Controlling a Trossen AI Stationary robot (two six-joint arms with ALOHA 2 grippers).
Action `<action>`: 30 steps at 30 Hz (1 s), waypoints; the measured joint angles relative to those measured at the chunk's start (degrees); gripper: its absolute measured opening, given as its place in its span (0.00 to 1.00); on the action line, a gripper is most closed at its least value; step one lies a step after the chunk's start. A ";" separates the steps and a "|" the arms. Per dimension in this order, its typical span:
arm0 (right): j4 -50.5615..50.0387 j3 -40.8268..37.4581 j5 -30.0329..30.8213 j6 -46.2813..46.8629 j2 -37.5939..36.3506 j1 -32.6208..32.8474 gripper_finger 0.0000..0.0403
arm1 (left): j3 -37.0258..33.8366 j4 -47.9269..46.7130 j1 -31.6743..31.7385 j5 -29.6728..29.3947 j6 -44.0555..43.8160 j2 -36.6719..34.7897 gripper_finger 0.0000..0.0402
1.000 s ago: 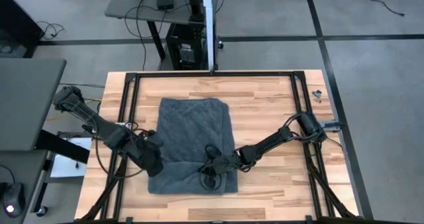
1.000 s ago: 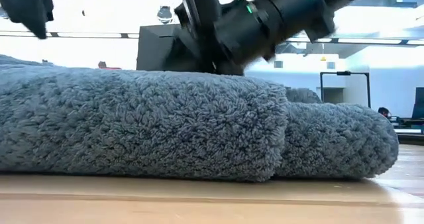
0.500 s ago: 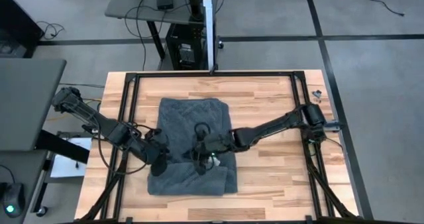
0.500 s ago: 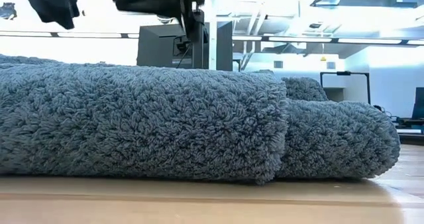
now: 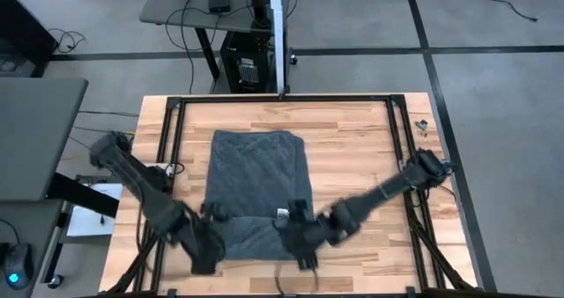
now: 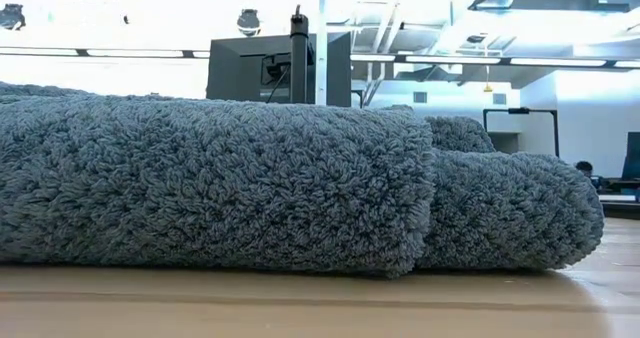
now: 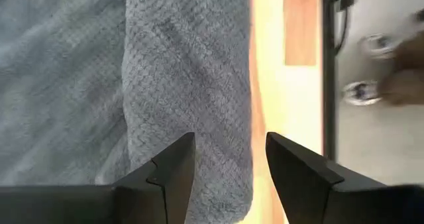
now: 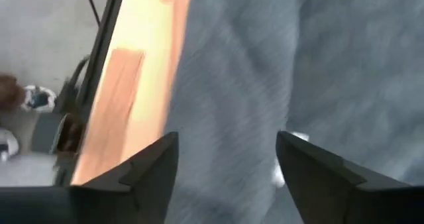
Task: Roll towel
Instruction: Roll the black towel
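The towel (image 5: 254, 188) lies near the middle of the bench (image 5: 352, 139), reaching down toward the front edge, where its near end is already turned over into a thick roll; the low view shows that fat fold (image 6: 210, 188) sitting on the wood with a second bulge beside it. The rest is spread flat toward the back edge.

Both arms are down at the front edge, one at each end of the roll. The left end effector (image 5: 204, 249) sits by the towel's front left corner, and its wrist view shows the fingers (image 7: 173, 168) spread apart over the cloth with nothing between them. The right end effector (image 5: 304, 241) is at the front right corner, its fingers (image 8: 156, 161) likewise parted and empty, with the white tag (image 8: 298, 139) just visible between them.

To my eye they are between turns, released and resetting. The next move calls for both to bite the roll's ends evenly and carry it toward the back edge together, or the roll will skew.
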 joint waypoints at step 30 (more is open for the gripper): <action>21.51 -15.51 13.18 13.23 0.79 12.21 0.66 | 10.74 -4.90 -6.05 -7.16 -14.57 16.28 0.57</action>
